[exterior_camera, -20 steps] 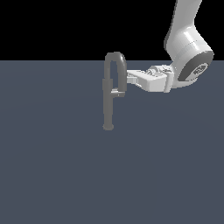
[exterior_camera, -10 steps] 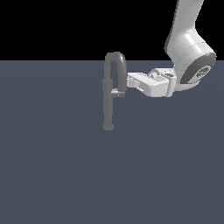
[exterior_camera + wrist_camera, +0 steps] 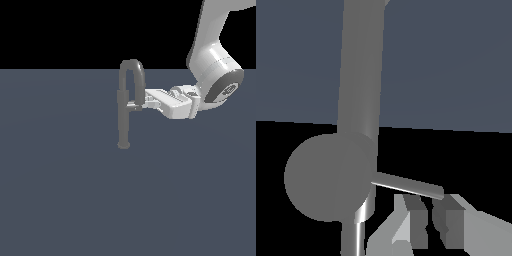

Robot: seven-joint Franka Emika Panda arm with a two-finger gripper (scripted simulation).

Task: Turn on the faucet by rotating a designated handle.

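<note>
On the flat slate-grey floor, exterior view:

Faucet: the faucet (image 3: 123,117) stands upright as a grey post, its narrow inverted-U spout arching over toward the exterior view's right.

Handle: the handle (image 3: 134,106) is a short pale stub projecting from the post at mid-height toward the exterior view's right, roughly level.

Arm: the white arm (image 3: 214,70) descends from the upper right of the exterior view and bends so that the hand lies nearly horizontal, pointing at the post.

Gripper, position: the gripper (image 3: 148,100) sits just beside the handle's free end, under the spout's descending leg.

Gripper, state: the wrist view shows the gripper (image 3: 428,217) with its fingers (image 3: 447,226) parted by a narrow gap and nothing between them. The handle (image 3: 408,185) runs across just past the fingertips; whether they touch it cannot be told.

Wrist view only: the finger gap, the rounded grey body of the faucet (image 3: 361,75) where the stub joins, and a bright edge along the stub.

Exterior view only: the whole spout, the post's foot on the floor (image 3: 75,200), and the arm's posture.

Change from earlier frames: the hand has moved slightly downward, staying about as far from the post. The handle's angle looks unchanged.
</note>
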